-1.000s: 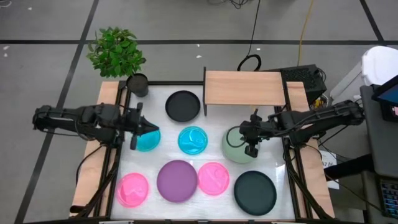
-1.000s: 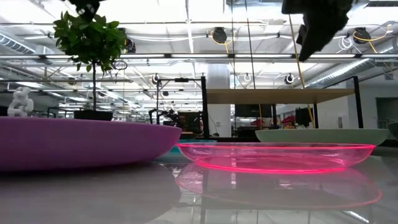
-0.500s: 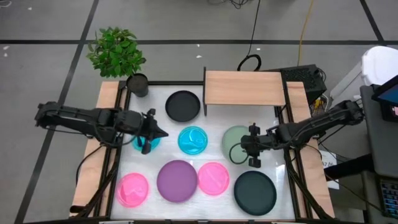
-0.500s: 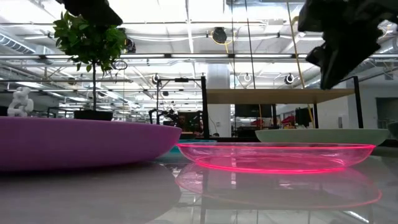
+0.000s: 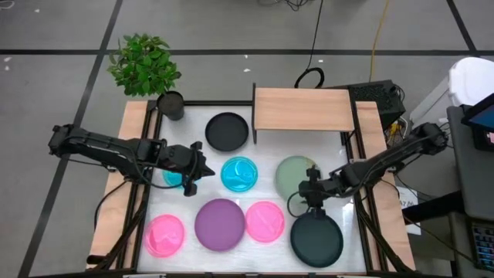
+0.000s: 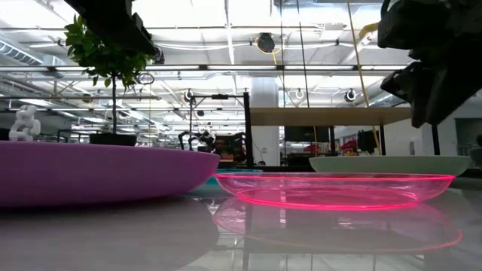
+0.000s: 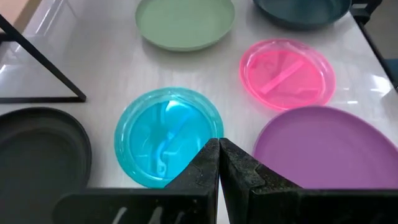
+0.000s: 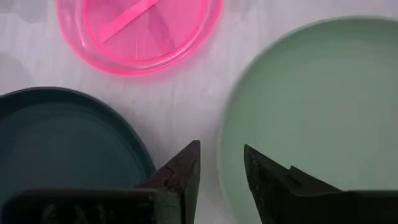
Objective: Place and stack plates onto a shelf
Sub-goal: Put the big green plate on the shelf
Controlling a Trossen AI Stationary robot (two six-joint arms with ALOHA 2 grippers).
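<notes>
My right gripper hangs right of centre in the overhead frame, between the sage green plate above it and the dark teal plate at the lower right; my fingers stand a little apart with nothing between them, over the bare table where the two rims come near each other. My left gripper sits left of centre, its fingers pressed together and empty, partly covering one cyan plate and pointing at the other cyan plate in the middle. The shelf stands at the upper centre with its board bare, the black plate just to its left. Along the bottom lie a pink plate, the purple plate and a second pink plate.
</notes>
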